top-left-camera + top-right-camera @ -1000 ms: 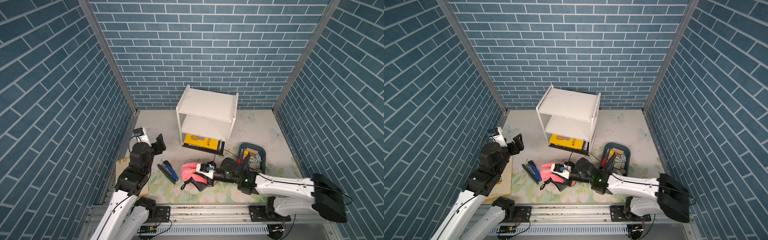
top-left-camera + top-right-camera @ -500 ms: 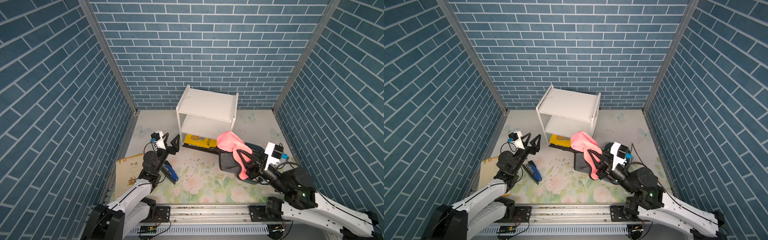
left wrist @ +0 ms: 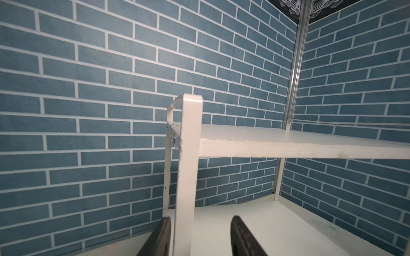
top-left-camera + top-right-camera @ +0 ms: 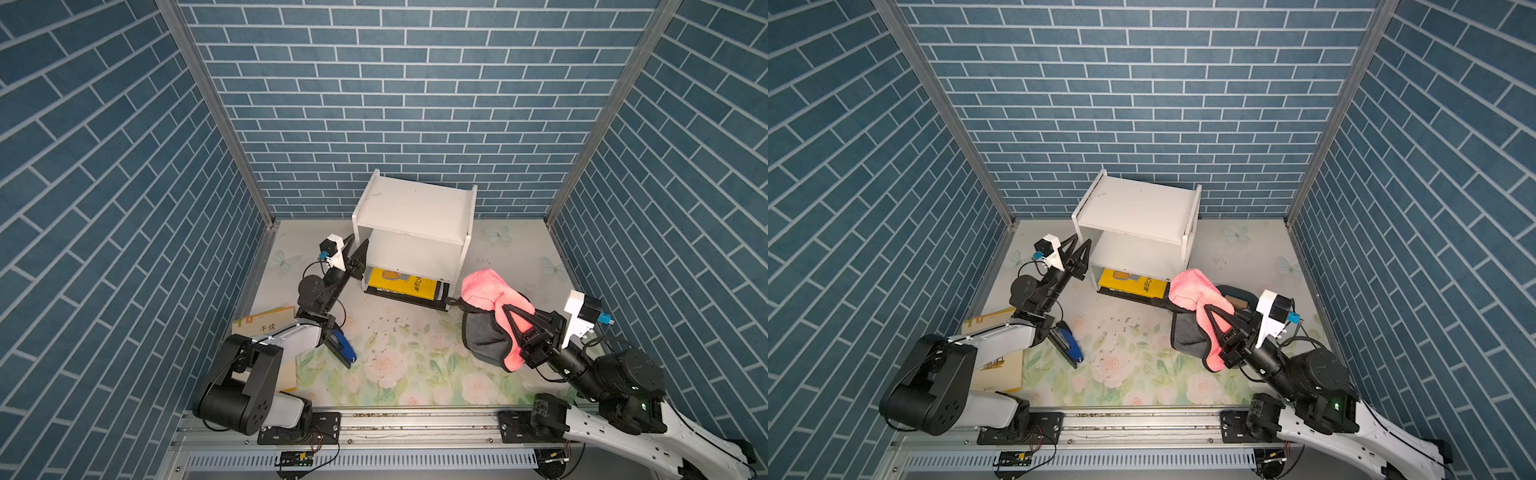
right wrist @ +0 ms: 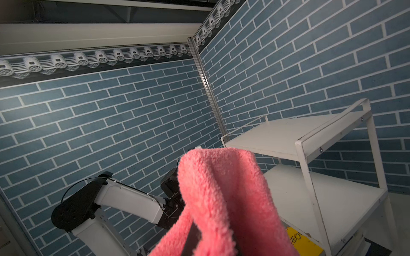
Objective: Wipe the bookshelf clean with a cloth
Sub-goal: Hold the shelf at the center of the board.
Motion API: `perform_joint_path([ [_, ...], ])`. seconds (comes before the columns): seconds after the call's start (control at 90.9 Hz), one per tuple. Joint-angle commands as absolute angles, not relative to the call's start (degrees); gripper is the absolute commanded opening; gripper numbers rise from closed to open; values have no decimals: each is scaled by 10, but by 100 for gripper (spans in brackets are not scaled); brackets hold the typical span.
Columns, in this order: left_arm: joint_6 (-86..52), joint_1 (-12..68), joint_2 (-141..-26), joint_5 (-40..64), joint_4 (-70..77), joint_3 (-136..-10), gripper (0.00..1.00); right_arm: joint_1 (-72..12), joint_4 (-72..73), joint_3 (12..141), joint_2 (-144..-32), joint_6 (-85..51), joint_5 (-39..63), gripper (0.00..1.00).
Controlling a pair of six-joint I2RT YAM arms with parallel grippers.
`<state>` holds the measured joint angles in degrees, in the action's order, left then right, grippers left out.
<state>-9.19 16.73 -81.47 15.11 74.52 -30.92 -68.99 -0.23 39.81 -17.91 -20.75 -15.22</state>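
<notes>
The white two-tier boxy bookshelf [image 4: 411,212] stands upright at the back of the flowered table mat [image 4: 399,374], close to the blue brick back wall. Its long axis runs across the scene, a little skewed, and its open front faces the arms. The fluffy coral-pink microfibre cloth [image 4: 488,289] hangs in the air just in front of the shelf's right front corner. It is draped over the right gripper [image 4: 506,308], whose black fingers are clenched on it. Its length runs from the shelf side down toward the robot, with a dark grey, black-edged flap hanging below. A cream and orange booklet [image 4: 266,322] lies flat, partly under the left arm, and bears two dark characters that look like 干读. A yellow book [image 4: 401,282] lies on the shelf's black base tray. Its cover has a brown figure and dark characters too small to read. The left gripper [image 4: 360,239] is released, its fingers [image 3: 241,237] straddling the shelf's left front post with a gap on one side. A blue stapler [image 4: 343,349] lies on the mat by the left arm. Dark specks [image 4: 386,326] dot the mat's middle.
</notes>
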Motion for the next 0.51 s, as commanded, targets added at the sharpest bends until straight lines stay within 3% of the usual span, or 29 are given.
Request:
perform_joint_path([
  [0.0, -86, 165, -816, 172, 791, -317, 33, -689, -19, 452, -202, -213, -160, 0],
  [0.165, -102, 172, -787, 192, 825, -275, 0, -689, -7, 501, -255, -187, -158, 0],
  [0.495, -84, 262, -645, 153, 738, -191, 0, -688, 4, 638, -470, -133, -222, 0],
])
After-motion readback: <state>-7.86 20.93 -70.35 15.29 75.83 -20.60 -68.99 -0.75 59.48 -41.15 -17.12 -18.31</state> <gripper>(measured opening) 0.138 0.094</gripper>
